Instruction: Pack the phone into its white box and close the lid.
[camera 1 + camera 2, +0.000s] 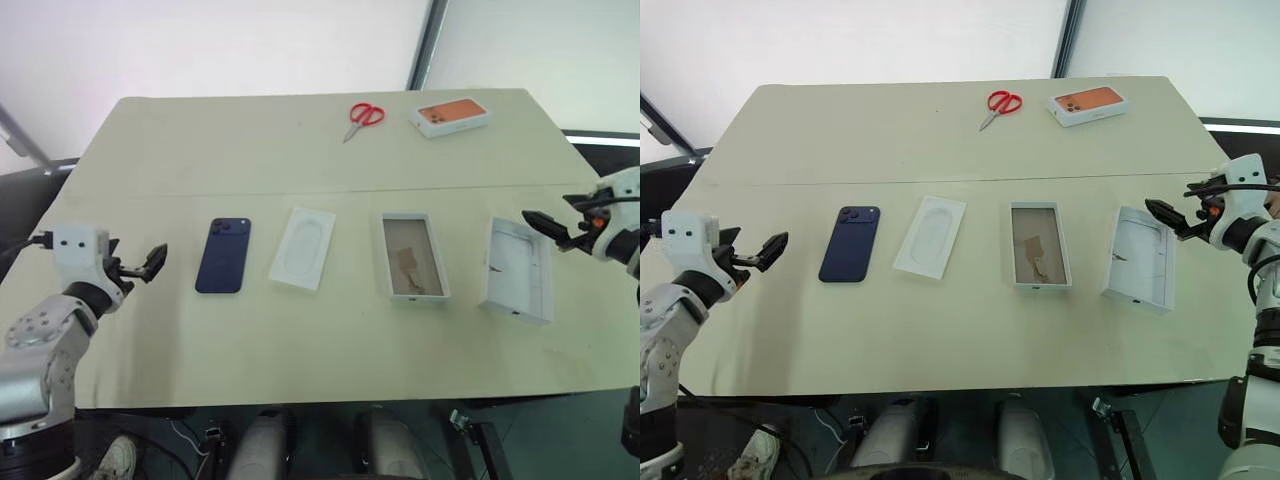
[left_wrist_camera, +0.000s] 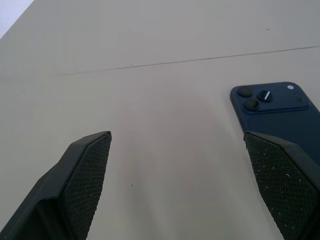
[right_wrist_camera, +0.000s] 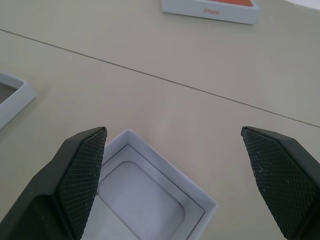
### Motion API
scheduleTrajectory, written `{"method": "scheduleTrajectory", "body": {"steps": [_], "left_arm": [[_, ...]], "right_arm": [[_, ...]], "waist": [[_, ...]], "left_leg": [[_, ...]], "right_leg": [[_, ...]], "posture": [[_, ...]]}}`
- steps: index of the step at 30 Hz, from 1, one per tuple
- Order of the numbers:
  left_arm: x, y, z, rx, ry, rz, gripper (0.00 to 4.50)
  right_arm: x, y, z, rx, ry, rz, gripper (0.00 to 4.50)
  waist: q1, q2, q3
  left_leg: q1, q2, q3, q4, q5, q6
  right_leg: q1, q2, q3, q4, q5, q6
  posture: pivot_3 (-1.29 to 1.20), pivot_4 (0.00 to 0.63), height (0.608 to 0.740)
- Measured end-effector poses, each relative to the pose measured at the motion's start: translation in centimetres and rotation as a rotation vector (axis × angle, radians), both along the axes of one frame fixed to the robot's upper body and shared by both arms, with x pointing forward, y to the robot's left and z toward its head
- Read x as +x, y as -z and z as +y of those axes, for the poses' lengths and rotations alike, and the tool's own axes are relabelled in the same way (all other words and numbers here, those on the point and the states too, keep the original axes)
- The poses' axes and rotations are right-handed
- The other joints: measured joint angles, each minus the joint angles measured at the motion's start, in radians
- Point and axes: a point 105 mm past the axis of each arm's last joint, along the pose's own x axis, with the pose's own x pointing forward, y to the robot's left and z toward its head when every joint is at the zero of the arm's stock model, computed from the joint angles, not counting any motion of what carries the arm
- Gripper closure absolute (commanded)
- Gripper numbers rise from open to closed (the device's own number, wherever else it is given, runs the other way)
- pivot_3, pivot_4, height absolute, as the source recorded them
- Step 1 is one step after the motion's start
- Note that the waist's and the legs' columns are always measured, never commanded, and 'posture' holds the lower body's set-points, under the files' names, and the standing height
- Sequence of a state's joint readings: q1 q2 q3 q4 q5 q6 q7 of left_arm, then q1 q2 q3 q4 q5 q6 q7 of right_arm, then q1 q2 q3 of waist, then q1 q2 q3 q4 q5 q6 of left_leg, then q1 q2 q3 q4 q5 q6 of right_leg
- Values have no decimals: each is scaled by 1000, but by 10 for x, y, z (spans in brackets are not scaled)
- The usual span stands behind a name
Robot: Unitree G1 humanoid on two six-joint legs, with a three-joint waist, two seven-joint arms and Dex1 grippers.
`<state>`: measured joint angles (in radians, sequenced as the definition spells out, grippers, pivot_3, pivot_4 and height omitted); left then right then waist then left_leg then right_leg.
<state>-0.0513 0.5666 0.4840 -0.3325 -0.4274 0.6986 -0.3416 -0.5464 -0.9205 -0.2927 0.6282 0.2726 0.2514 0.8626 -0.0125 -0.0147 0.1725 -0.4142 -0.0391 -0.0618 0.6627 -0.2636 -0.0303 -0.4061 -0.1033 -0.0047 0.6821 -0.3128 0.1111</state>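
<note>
The dark blue phone lies back up on the table, its camera cluster at the far end. To its right is the white box, an open tray with a tan floor. Further right the lid lies hollow side up. My left gripper hovers open just left of the phone, which shows beside one finger in the left wrist view. My right gripper hangs open over the lid's far right corner. Neither gripper holds anything.
A thin white moulded insert lies between the phone and the box. Red scissors and a white box with an orange top sit at the far side of the beige table.
</note>
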Motion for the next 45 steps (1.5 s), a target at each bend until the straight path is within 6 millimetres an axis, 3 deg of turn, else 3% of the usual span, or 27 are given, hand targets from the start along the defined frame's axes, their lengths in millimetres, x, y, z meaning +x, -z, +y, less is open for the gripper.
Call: {"method": "scheduleTrajectory", "body": {"steps": [8,16,20,22,25,29,33,36,45], "left_arm": [[-1,2,-1,-10,-1,12,48],[4,-3,-5,-25,11,-2,48],[16,-13,-44,-63,134,-38,48],[18,-13,-56,-73,175,-36,48],[23,-10,-82,-116,257,-5,48],[34,-7,-129,-211,359,61,48],[39,3,-163,-276,420,220,48],[44,11,-176,-320,417,316,48],[50,23,-194,-410,384,524,48]], "right_arm": [[4,-1,9,-1,-23,-5,0],[11,2,33,6,-85,-28,0],[11,7,68,-1,-182,-30,0],[9,6,74,-7,-203,-31,0],[3,-6,93,-35,-258,-63,0],[-12,-15,142,-56,-436,-76,0],[-39,-6,186,-87,-628,-27,0],[-53,-3,207,-103,-714,-8,0],[-69,16,233,-115,-799,38,0]], "waist": [[0,0,0],[2,0,0],[3,0,0],[4,0,0],[2,0,0],[3,0,0],[4,-1,0],[2,-1,0],[3,-2,0]], "left_leg": [[0,0,0,0,0,0],[0,0,0,0,0,0],[0,-1,0,1,0,0],[-1,-1,0,1,0,0],[0,0,-1,1,0,0],[0,0,-1,2,0,0],[0,-1,-1,2,0,0],[0,-1,-2,2,0,0],[0,-1,-2,3,1,-2]], "right_leg": [[0,0,0,0,0,0],[0,0,0,0,0,0],[1,-1,0,0,0,0],[1,-1,0,0,0,0],[1,0,0,0,0,0],[1,0,0,0,0,1],[1,1,-1,0,0,1],[1,1,-1,1,0,1],[1,1,-1,1,0,1]], "posture": [[0,150,697],[0,150,697],[0,150,697],[0,150,697],[0,150,697],[0,150,697],[0,150,697],[0,150,697],[0,150,697]]}}
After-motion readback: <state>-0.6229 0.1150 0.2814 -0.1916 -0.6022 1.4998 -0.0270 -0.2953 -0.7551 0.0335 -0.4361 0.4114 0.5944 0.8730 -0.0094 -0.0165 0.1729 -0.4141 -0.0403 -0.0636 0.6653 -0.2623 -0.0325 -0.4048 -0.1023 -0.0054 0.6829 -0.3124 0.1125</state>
